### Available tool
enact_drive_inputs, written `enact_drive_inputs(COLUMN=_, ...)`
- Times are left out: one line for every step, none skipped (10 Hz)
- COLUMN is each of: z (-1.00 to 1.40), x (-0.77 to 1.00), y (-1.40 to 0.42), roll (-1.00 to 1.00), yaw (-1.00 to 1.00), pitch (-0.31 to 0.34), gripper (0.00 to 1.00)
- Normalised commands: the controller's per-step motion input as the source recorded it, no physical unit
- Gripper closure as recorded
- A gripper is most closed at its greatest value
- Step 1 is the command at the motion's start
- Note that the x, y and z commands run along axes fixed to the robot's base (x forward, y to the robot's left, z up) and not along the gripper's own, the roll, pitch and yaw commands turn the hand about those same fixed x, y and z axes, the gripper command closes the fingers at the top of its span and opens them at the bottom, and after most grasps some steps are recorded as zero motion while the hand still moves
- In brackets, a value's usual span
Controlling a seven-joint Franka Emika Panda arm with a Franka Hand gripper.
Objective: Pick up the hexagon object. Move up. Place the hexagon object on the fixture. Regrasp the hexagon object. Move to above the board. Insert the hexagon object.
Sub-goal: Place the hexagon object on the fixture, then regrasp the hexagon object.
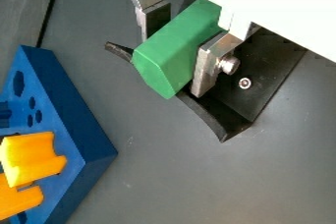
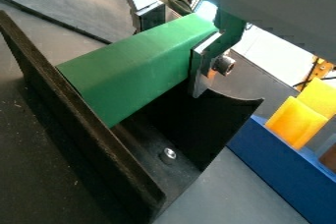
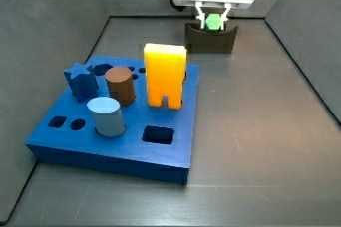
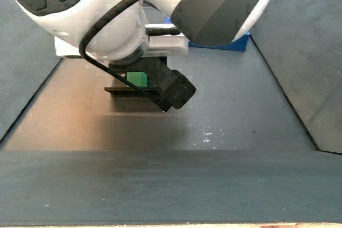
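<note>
The bright green hexagon object (image 1: 174,53) lies between my silver fingers in both wrist views (image 2: 132,76). My gripper (image 1: 180,41) is shut on it, right over the dark fixture (image 1: 256,95), whose wall and curved notch show beneath the piece (image 2: 197,140). In a side view the gripper (image 3: 212,17) hangs at the far end of the floor with a bit of green (image 3: 213,19) over the fixture (image 3: 210,38). In a side view the arm hides most of it; green (image 4: 135,76) shows above the fixture (image 4: 123,92). The blue board (image 3: 80,141) lies nearer.
On the board stand a yellow-orange arch block (image 3: 166,72), a brown cylinder (image 3: 120,82) and a light-blue cylinder (image 3: 106,117). The board's corner (image 1: 66,110) and arch (image 1: 29,159) show beside the fixture in a wrist view. Grey walls ring the floor.
</note>
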Motion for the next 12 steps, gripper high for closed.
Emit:
enact_drive_inputs(z=-0.28, x=0.06, y=0.11, roll=-0.11, yaw=-0.04, pitch=-0.068, gripper=1.00)
enact_drive_inputs(z=0.00, x=0.00, y=0.00, roll=0.00, yaw=0.00, pitch=0.000, gripper=0.00)
enact_drive_inputs(z=1.00, x=0.00, y=0.00, roll=0.03, yaw=-0.07, pitch=0.026, gripper=0.00)
enact_drive_inputs(z=1.00, x=-0.01, y=0.00, roll=0.03, yaw=-0.06, pitch=0.028, gripper=0.00)
enact_drive_inputs(z=1.00, x=-0.02, y=0.01, roll=0.04, yaw=-0.04, pitch=0.029, gripper=0.00)
enact_drive_inputs(z=1.00, x=-0.03, y=0.00, roll=0.05, yaw=-0.03, pitch=0.026, gripper=0.00)
enact_drive_inputs(z=1.00, x=-0.03, y=0.00, roll=0.05, yaw=-0.03, pitch=0.029, gripper=0.00)
enact_drive_inputs(z=0.91, x=-0.03, y=0.00, roll=0.06, yaw=-0.02, pitch=0.034, gripper=0.00)
enact_drive_inputs(z=0.74, x=-0.03, y=0.00, roll=0.05, yaw=-0.01, pitch=0.039, gripper=0.00)
enact_drive_inputs(z=0.49, x=-0.03, y=0.01, roll=0.06, yaw=-0.01, pitch=0.044, gripper=0.00)
enact_drive_inputs(z=0.31, x=-0.03, y=0.00, roll=0.06, yaw=-0.02, pitch=0.050, gripper=0.00)
enact_drive_inputs(z=0.85, x=-0.12, y=-0.82, roll=1.00, yaw=0.03, pitch=0.047, gripper=0.00)
